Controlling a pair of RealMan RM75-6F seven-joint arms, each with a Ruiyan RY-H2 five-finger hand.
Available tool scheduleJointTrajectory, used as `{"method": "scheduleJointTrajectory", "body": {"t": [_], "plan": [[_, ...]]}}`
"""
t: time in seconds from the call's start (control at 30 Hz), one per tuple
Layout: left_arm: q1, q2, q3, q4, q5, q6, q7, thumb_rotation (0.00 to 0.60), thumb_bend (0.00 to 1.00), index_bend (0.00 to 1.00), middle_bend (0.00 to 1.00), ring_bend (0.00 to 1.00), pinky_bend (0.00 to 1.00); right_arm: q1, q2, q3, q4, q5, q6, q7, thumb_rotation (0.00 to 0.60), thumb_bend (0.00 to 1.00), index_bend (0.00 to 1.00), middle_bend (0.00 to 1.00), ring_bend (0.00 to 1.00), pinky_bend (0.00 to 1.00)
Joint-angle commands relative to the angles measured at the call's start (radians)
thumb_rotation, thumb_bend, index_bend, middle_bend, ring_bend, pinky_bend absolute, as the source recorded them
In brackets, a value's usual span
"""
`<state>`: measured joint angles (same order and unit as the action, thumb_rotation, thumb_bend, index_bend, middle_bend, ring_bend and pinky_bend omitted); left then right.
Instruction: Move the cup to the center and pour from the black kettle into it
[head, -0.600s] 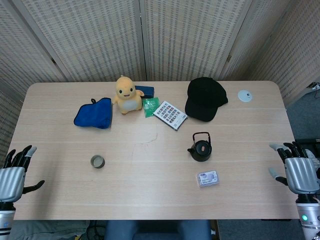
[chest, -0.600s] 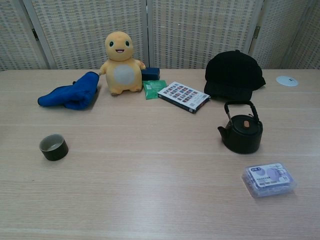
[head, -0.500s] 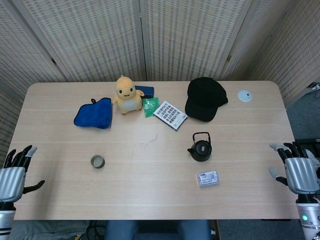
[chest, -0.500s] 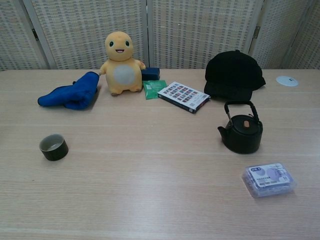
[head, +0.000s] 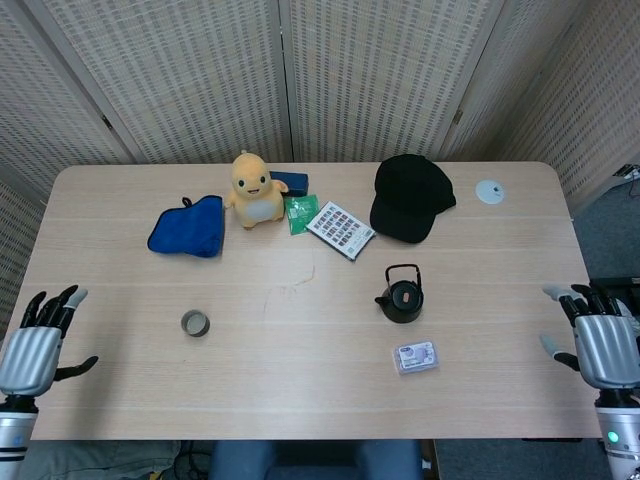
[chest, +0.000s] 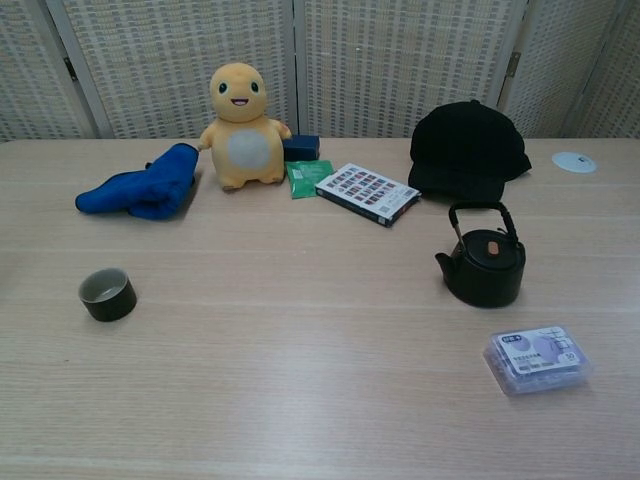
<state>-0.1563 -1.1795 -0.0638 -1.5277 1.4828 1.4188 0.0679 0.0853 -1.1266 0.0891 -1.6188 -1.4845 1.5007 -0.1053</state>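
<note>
Both robot hands empty, cup (head: 195, 323) nearer left robot hand (head: 34, 345), apart

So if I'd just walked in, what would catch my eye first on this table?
Probably the yellow plush toy standing at the back, beside a crumpled blue cloth. Next, the black cap at the back right, with the black kettle in front of it. The small dark cup sits alone near the left, and both robot hands hover open at the table's ends.
</note>
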Motion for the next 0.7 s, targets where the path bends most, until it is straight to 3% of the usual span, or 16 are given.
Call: {"method": "scheduleJointTrajectory", "body": {"t": [0.03, 0.27, 0.43, 0.6, 0.7], "plan": [[-0.029, 0.000, -0.001, 0.020, 0.009, -0.038, -0.016, 0.600, 0.07, 0.09, 0.07, 0.13, 0.00, 0.004, 0.005, 0.003, -0.003, -0.004, -0.001, -0.001, 0.600, 0.16, 0.26, 0.35, 0.20, 0.16], [-0.109, -0.011, -0.009, 0.070, 0.015, -0.148, -0.075, 0.600, 0.07, 0.13, 0.07, 0.15, 0.03, 0.015, 0.032, 0.019, -0.024, -0.001, -0.003, -0.002, 0.600, 0.16, 0.26, 0.35, 0.20, 0.16], [-0.176, -0.034, -0.006, 0.123, 0.017, -0.249, -0.091, 0.600, 0.07, 0.16, 0.09, 0.23, 0.09, 0.022, 0.039, 0.023, -0.036, 0.007, -0.015, -0.005, 0.600, 0.16, 0.26, 0.35, 0.20, 0.16], [-0.242, -0.060, 0.000, 0.177, 0.013, -0.347, -0.060, 0.600, 0.07, 0.18, 0.21, 0.35, 0.25, 0.029, 0.045, 0.025, -0.046, 0.007, -0.022, -0.012, 0.600, 0.16, 0.26, 0.35, 0.20, 0.16], [-0.275, -0.074, 0.006, 0.196, 0.017, -0.388, -0.029, 0.600, 0.07, 0.18, 0.34, 0.47, 0.39, 0.030, 0.048, 0.025, -0.051, 0.007, -0.023, -0.015, 0.600, 0.16, 0.26, 0.35, 0.20, 0.16]]}}
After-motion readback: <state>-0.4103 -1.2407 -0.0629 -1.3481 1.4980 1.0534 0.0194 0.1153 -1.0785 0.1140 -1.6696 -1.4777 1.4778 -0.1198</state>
